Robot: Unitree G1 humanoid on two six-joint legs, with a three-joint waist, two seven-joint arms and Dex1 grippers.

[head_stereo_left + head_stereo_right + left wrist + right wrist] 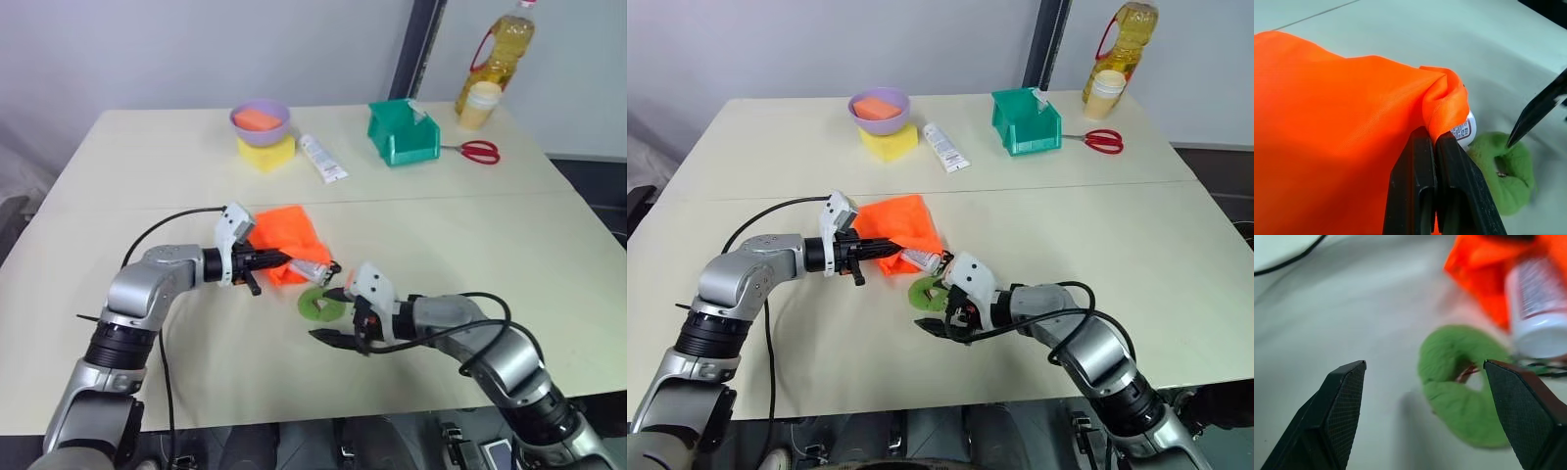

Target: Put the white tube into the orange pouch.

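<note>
The orange pouch (pixel 287 233) lies on the table in front of me. My left gripper (pixel 277 260) is shut on the fabric at its mouth (pixel 1442 105). The white tube (pixel 312 268) sticks out of that opening with its capped end (pixel 1542 328) showing and the rest hidden inside. The green disc (pixel 321 305) on its dark cord lies just below the tube. My right gripper (pixel 1425 366) stands open beside the disc, clear of the tube, with nothing between its fingers (pixel 328 338).
At the back of the table stand a purple bowl (pixel 261 121) with an orange block on a yellow sponge, a wider white tube (pixel 322 159), a green bin (pixel 402 132), red scissors (pixel 478 151) and an oil bottle (pixel 498 54).
</note>
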